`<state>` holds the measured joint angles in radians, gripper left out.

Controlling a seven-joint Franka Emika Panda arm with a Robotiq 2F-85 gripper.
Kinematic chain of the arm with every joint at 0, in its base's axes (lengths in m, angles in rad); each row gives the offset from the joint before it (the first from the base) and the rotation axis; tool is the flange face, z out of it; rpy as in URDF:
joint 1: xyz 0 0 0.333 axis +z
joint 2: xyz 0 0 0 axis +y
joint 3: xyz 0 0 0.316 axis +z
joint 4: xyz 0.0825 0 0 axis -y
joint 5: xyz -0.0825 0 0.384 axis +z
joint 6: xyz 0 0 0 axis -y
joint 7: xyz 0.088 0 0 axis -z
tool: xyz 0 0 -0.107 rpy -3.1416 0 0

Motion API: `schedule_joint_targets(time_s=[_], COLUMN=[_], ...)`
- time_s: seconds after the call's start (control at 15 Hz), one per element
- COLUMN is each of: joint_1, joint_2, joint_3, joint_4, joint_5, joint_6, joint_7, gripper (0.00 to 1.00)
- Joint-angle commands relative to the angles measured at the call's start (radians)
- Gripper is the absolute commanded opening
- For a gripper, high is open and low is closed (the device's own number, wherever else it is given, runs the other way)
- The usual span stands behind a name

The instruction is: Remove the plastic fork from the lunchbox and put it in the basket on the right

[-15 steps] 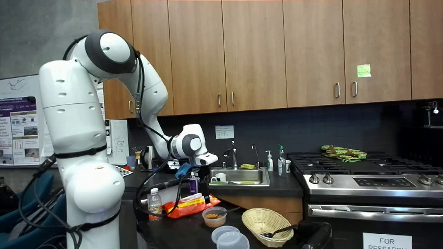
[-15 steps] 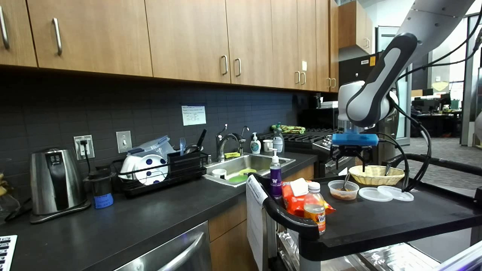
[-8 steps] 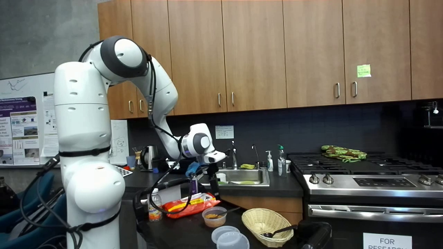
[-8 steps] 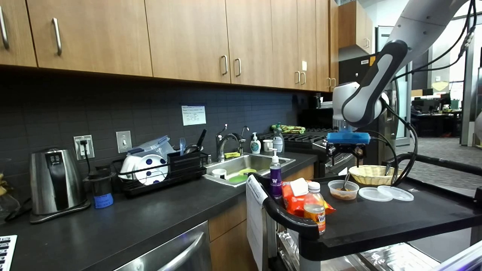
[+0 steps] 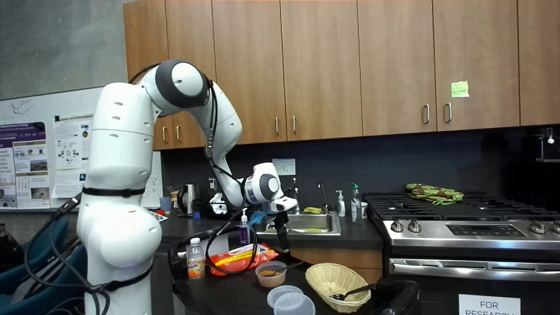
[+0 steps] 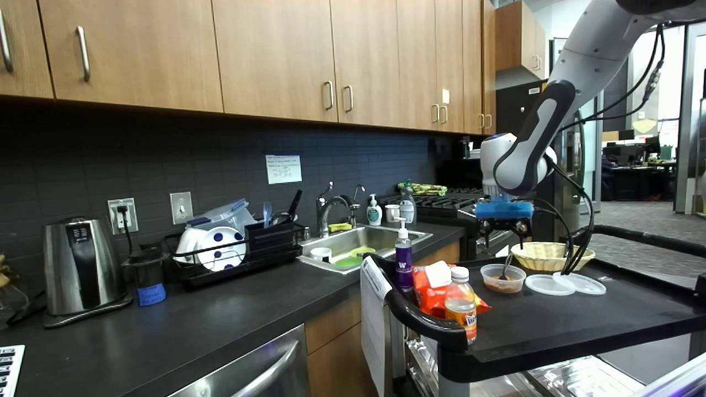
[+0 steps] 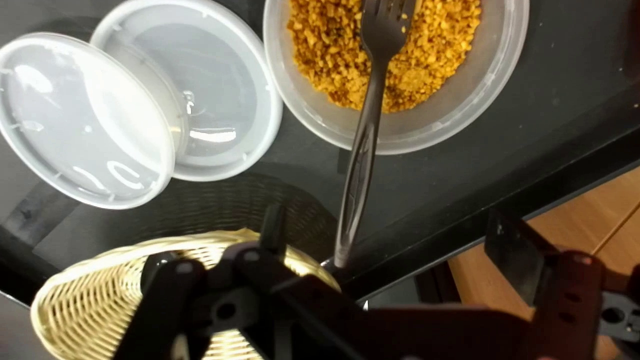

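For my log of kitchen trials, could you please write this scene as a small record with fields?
Gripper: open, holding nothing
Fork: head on the orange crumbs, handle reaching past the rim
Tub: round, uncovered, on the black cart
Basket: woven, with a black spoon inside
Lids: two, overlapping, beside the tub
Left to do: fork into basket

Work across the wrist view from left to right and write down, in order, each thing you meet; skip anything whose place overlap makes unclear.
Clear lid on top, clear lid partly under it, dark fork, gripper finger nearer the right edge. Skipped for overlap, among others: the basket and the tub.
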<state>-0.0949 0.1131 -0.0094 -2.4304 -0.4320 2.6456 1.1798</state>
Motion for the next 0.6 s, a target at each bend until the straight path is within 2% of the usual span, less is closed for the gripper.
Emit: schedule_joint_targets(time_s=[0.0,0.4,0.47,0.53], joint_1=[0.052,0.085,0.089,0.092], joint_2=[0.053,0.108,0.114,0.118], joint_3=[-0.056,-0.104,-0.107,-0.109], joint_4=[0.04,0.052,0.054,0.055], joint_5=[0.003,0.032,0.04,0.049], joint_6=[-0.035,-0.028,-0.026,-0.024], joint_7=[0.023,0.011,0.006,0.003], gripper=[1.0,1.0,0.82,0.74])
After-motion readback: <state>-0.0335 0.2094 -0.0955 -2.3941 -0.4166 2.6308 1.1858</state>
